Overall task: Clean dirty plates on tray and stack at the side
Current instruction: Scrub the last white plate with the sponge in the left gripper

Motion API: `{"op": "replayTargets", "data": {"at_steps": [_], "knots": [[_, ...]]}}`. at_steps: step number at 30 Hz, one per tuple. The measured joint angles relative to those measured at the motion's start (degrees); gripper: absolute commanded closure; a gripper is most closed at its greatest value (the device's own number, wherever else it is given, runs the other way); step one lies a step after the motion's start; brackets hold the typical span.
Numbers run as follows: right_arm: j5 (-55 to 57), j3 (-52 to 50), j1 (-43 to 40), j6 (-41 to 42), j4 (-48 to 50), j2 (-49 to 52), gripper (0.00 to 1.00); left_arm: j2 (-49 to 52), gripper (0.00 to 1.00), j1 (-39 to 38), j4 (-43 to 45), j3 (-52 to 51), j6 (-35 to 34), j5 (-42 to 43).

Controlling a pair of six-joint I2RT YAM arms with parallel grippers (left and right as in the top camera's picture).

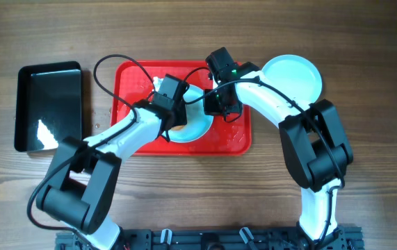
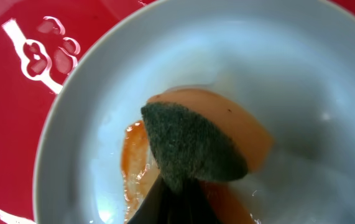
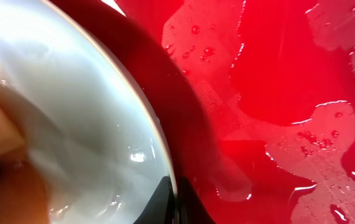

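Observation:
A pale blue-white plate [image 1: 197, 126] lies on the red tray [image 1: 236, 139]. My left gripper [image 1: 172, 104] is shut on an orange sponge with a dark green scouring face [image 2: 193, 146], pressed into the plate [image 2: 289, 74] beside an orange-red smear [image 2: 135, 158]. My right gripper [image 1: 220, 104] is shut on that plate's right rim [image 3: 165, 149], one finger inside and one outside, over the wet tray [image 3: 276, 81]. A clean plate [image 1: 292, 76] lies on the table right of the tray. A third plate is not visible.
A glossy black tray [image 1: 49, 104] lies on the wooden table at the left. Water drops and puddles [image 3: 326, 143] cover the red tray floor. Cables loop over the tray's back left corner [image 1: 115, 69].

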Motion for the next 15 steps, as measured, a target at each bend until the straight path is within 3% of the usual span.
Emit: {"op": "replayTargets", "data": {"at_steps": [8, 15], "knots": [[-0.46, 0.28, 0.11, -0.04, -0.48, 0.11, 0.96, 1.11, 0.96, 0.81, -3.76, 1.01, -0.02, -13.97], [-0.50, 0.33, 0.39, -0.04, -0.85, 0.13, 0.96, -1.88, 0.96, 0.63, -3.65, 0.35, 0.07, -18.73]]}}
